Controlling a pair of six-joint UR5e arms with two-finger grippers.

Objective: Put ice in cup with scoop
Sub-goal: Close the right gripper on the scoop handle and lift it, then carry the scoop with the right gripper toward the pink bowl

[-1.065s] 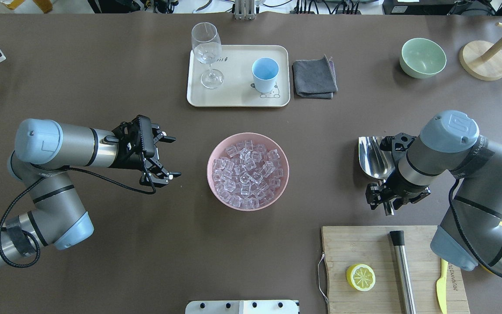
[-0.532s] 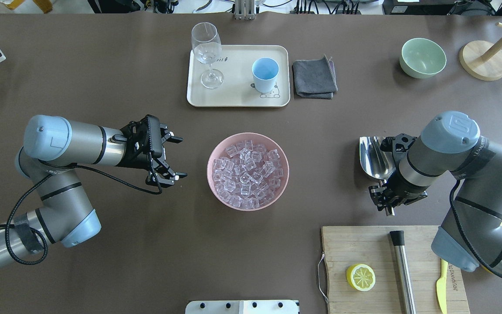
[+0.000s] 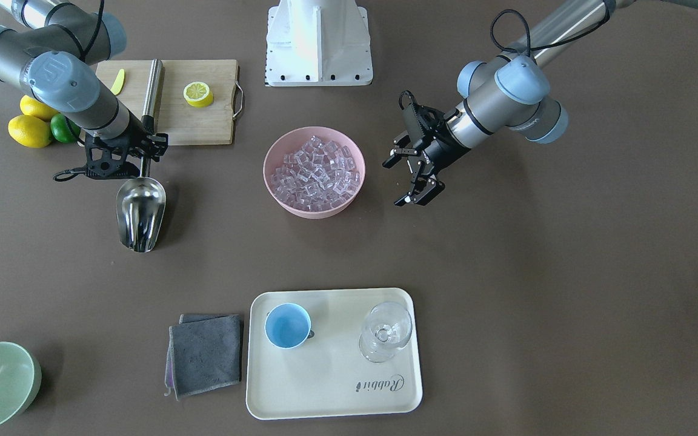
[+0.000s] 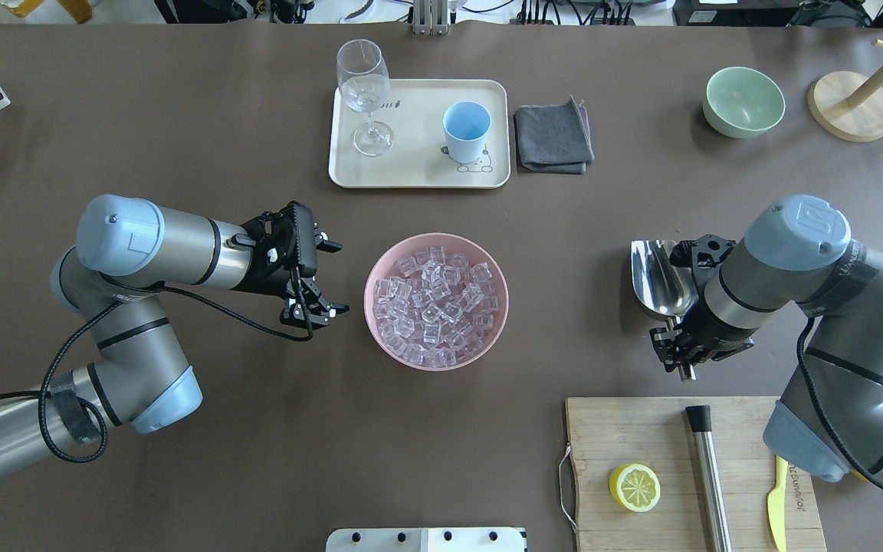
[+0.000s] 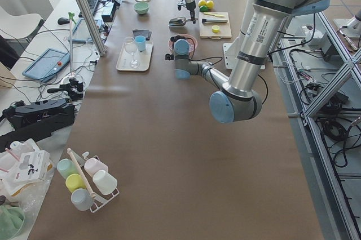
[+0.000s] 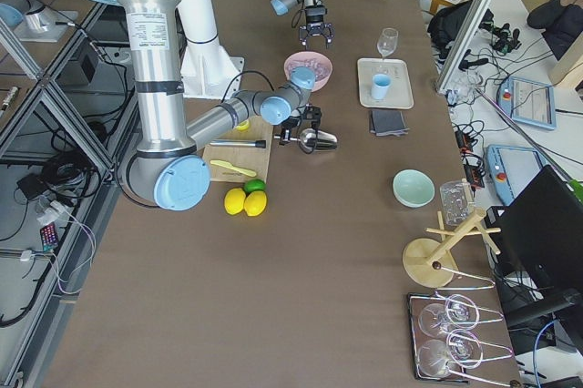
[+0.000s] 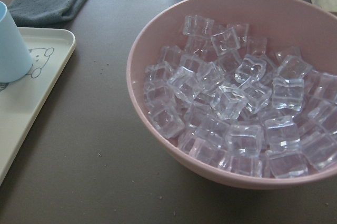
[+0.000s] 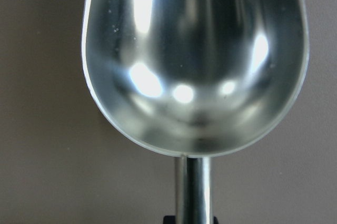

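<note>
Two arms flank pink bowl (image 4: 371, 291). Left gripper (image 4: 338, 278) just beside it, jaws wide, empty, likely to steady bowl. Right gripper (image 4: 681, 354) at scoop (image 4: 658, 280) handle, well off bowl's other side; clamped on it. All ice (image 4: 435, 299) in bowl; cup (image 4: 466, 126) beyond, empty.

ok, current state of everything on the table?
right hand: shut on scoop handle
scoop: empty
left hand: open, empty
cup: upright, empty
pink bowl: full of ice
wine glass: upright, empty
green bowl: empty
lemon half: cut side up
cloth: folded
</note>
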